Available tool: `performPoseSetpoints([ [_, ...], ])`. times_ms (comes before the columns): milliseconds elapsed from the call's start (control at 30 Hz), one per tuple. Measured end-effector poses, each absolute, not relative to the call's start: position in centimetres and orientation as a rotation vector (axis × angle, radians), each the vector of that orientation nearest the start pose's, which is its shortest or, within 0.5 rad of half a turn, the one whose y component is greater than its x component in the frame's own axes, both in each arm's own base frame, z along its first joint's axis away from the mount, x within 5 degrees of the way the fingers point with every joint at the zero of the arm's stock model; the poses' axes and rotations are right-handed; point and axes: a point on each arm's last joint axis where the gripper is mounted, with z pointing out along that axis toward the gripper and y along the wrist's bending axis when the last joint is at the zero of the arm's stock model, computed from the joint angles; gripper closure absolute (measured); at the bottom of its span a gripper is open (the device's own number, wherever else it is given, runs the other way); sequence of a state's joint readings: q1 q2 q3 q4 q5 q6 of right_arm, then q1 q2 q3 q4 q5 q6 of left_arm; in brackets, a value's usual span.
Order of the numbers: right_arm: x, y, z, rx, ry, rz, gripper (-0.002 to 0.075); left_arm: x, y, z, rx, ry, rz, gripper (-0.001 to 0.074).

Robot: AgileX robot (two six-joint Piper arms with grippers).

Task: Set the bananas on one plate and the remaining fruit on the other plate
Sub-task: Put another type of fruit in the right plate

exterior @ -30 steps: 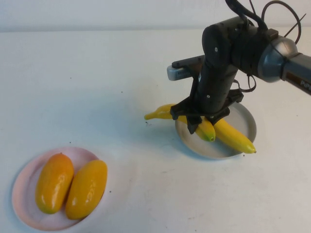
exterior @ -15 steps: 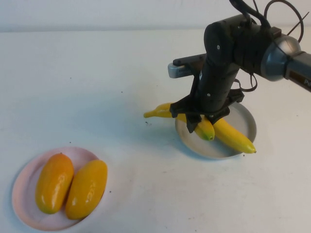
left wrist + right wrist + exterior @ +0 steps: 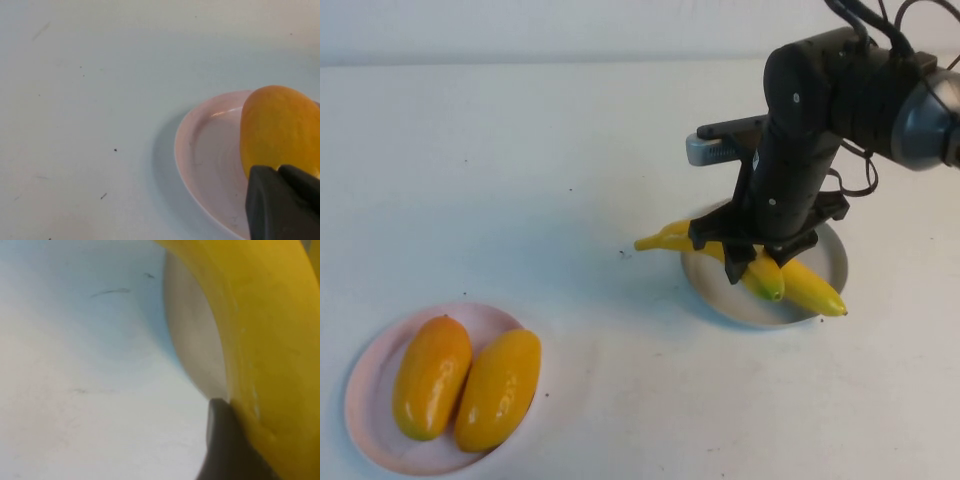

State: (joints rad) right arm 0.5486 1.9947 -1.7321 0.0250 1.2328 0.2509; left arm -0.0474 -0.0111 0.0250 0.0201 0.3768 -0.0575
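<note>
Two mango-like fruits point(image 3: 465, 388) on pink plate point(image 3: 360, 400), near-left tabletop corner. Right end effector point(image 3: 756, 262) clamped on banana point(image 3: 760, 275), shifted rightward onto grey-blue plate point(image 3: 825, 255) beside second banana point(image 3: 812, 285); release looks next. Left end effector point(image 3: 285, 202) closed, empty, near pink plate.

Two yellow bananas point(image 3: 790, 280) across grey-blue plate point(image 3: 830, 262); two orange-yellow fruits point(image 3: 465, 378) side by side on pink plate point(image 3: 365, 395)

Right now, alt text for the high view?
The right gripper clamps one banana over the grey-blue plate, where a second banana already lies. At the table's near left, two orange-yellow fruits sit side by side on the pink plate; the left gripper is out of frame.
</note>
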Motion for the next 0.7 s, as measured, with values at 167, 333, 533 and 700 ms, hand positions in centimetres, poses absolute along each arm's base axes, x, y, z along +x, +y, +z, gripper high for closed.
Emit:
performPoseSetpoints([
  [167,36.1,21.7,23.7,-0.417,2.997,0.099,0.0416,5.2,-0.2,17.2,0.001,1.875,-0.054,0.0738],
  [333,36.2,21.7,23.6,-0.418,3.001,0.096,0.0342,5.2,-0.2,17.2,0.001,1.875,-0.054,0.0738],
  [533,36.2,21.7,23.6,-0.416,3.001,0.097,0.03,5.2,-0.2,17.2,0.001,1.875,-0.054,0.0738],
  [700,35.7,21.8,24.8,-0.441,2.98,0.161,0.0359,5.2,-0.2,17.2,0.001,1.875,-0.054,0.0738],
])
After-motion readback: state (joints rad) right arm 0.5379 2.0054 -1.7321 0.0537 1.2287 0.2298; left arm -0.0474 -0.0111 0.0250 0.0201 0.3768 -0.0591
